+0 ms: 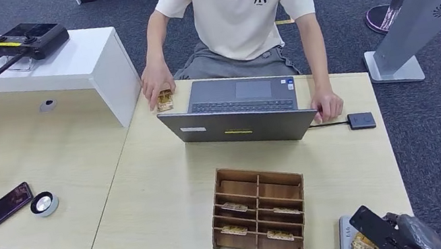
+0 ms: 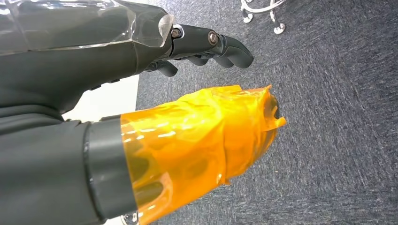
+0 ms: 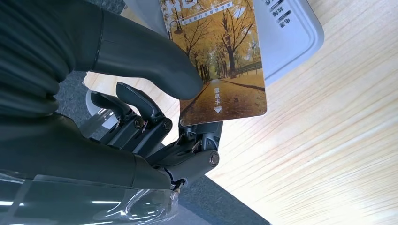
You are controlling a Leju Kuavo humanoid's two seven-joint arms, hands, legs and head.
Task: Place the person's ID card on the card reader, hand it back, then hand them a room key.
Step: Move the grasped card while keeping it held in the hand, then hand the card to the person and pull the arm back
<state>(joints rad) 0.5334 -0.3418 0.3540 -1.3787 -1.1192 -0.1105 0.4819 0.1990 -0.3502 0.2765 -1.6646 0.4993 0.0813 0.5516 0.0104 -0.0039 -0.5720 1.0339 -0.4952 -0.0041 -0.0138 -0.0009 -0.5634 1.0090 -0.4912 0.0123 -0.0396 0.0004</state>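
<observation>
At the near right corner of the table (image 1: 169, 195), the right hand (image 1: 394, 234) holds a card (image 3: 220, 61) over the white card reader (image 1: 347, 246), thumb on the card's face and fingers (image 3: 141, 119) behind, a pinch grip. The card carries an autumn avenue print.

Largest first, all placed from the laptop (image 1: 239, 111):
- Person (image 1: 238, 5) seated behind it, one hand at each end of the laptop. The hand at its left end rests on a small gold-toned card (image 1: 164, 100) on the table.
- Wooden compartment tray (image 1: 259, 213) just in front of the laptop, toward the robot; several similar cards lie in its slots.
- Card reader in front and to the right, at the table's edge.
- Small black device (image 1: 361, 120) cabled at the laptop's right end.

Left hand (image 2: 206, 44): hanging over grey carpet, fingers curled loosely, nothing in it; thumb wrapped in orange film.

Progress, as judgement: the card looks identical to those in the tray, so I cannot tell whether it is the ID stand-in or a room key. If it is the ID, the reader step is under way, with hand-back and key delivery both left. Whether the card touches the reader surface is unclear.
</observation>
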